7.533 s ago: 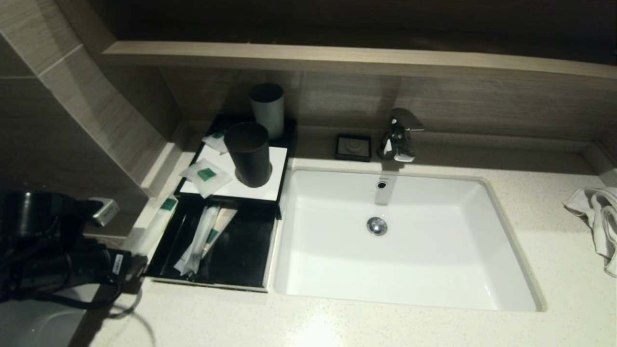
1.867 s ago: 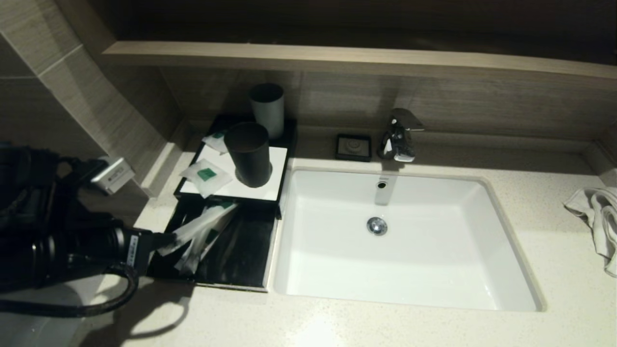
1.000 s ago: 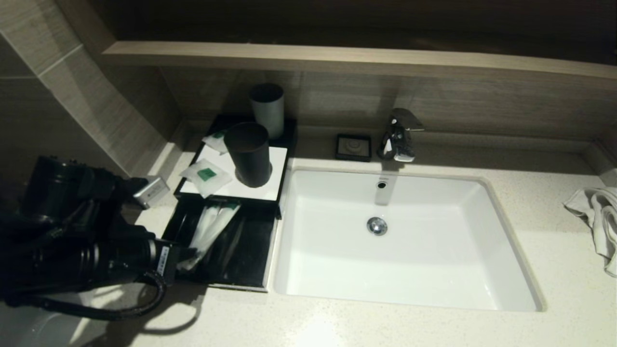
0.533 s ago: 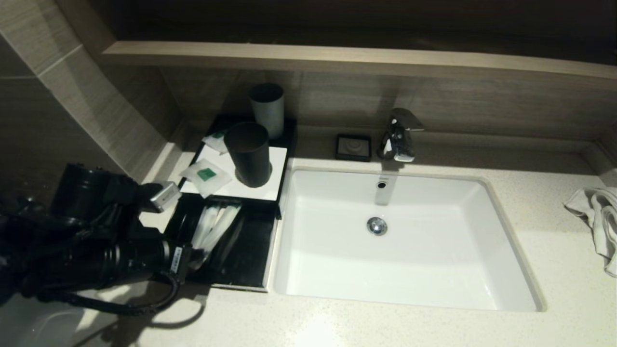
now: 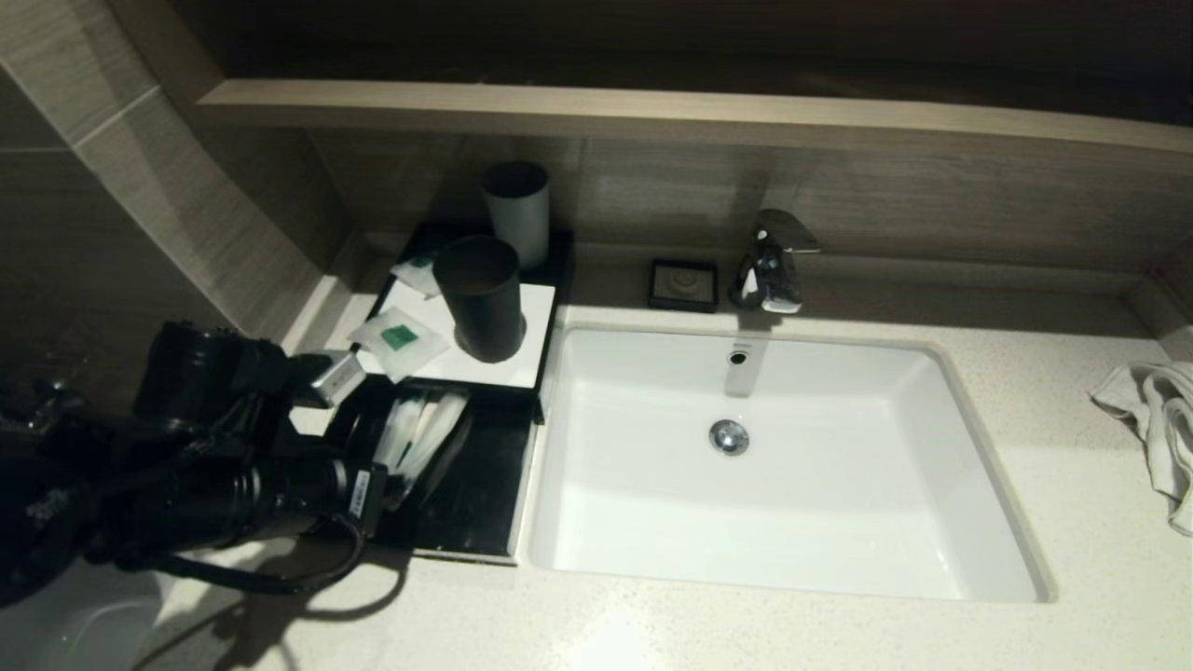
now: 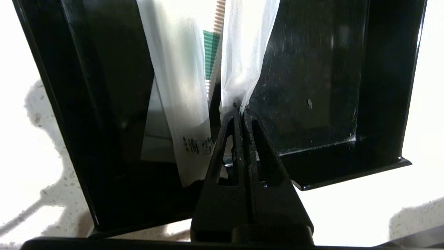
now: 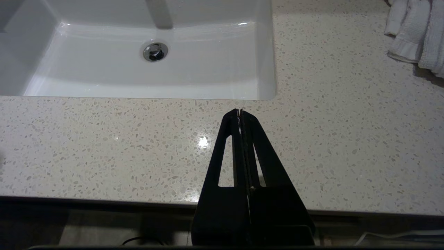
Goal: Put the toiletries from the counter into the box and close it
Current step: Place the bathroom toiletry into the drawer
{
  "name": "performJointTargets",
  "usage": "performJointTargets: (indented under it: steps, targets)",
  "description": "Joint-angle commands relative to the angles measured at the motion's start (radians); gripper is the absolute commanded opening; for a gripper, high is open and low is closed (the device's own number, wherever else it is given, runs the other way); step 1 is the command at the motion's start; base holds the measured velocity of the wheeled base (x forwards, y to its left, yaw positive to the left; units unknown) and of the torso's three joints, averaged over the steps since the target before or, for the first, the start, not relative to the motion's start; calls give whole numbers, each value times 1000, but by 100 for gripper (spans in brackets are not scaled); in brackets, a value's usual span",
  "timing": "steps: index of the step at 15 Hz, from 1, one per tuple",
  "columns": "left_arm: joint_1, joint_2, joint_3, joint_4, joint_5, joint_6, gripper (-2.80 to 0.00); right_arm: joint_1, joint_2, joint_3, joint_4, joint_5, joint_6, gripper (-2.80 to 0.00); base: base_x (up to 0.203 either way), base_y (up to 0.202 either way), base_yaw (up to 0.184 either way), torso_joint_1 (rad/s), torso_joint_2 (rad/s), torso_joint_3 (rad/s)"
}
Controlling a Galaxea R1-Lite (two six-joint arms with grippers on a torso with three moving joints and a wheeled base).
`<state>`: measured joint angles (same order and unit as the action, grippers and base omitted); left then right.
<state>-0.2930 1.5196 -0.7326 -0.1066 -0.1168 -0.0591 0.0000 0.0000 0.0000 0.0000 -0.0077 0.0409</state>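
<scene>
The black box (image 5: 508, 375) stands left of the sink with its drawer (image 5: 471, 508) pulled out. My left gripper (image 5: 390, 486) (image 6: 241, 109) is low at the drawer's near left corner, shut on the tip of one long sachet (image 5: 438, 429) (image 6: 248, 52), which stretches along the drawer. Two other long sachets lie beside it in the drawer. Two small squarish sachets (image 5: 399, 340) (image 5: 417, 272) rest on the box's top. My right gripper (image 7: 240, 111) is shut and empty above the counter's (image 7: 138, 146) front edge, out of the head view.
A black cup (image 5: 482, 298) and a grey cup (image 5: 517, 210) stand on the box's top. The white sink (image 5: 774, 485), tap (image 5: 772, 261) and small soap dish (image 5: 683, 284) are to the right. A white towel (image 5: 1156, 419) (image 7: 416, 31) lies at the far right.
My left arm has moved right and forward over the drawer, carrying the long sachet from the counter's left edge. The sachet now lies in the drawer, alongside the other two.
</scene>
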Motion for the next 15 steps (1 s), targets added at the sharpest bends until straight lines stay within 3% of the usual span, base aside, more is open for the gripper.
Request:
performJointTargets:
  steps: [1,9,13,14,15]
  targets:
    - [-1,5,-1,-7,6,-1,0,0,0,0,0,0,1,-280,0,0,0,0,0,0]
    - [1,-68,-9,-100,20,-34,0,0,1,0,0,0,0,-280,0,0,0,0,0,0]
    - [2,-91,-58,-108,93,-34,0,0,2,0,0,0,1,-280,0,0,0,0,0,0]
    - [2,-94,-72,-108,118,-34,-264,0,2,0,0,0,1,-280,0,0,0,0,0,0]
    - [2,-97,-84,-108,139,-34,-280,0,2,0,0,0,1,-280,0,0,0,0,0,0]
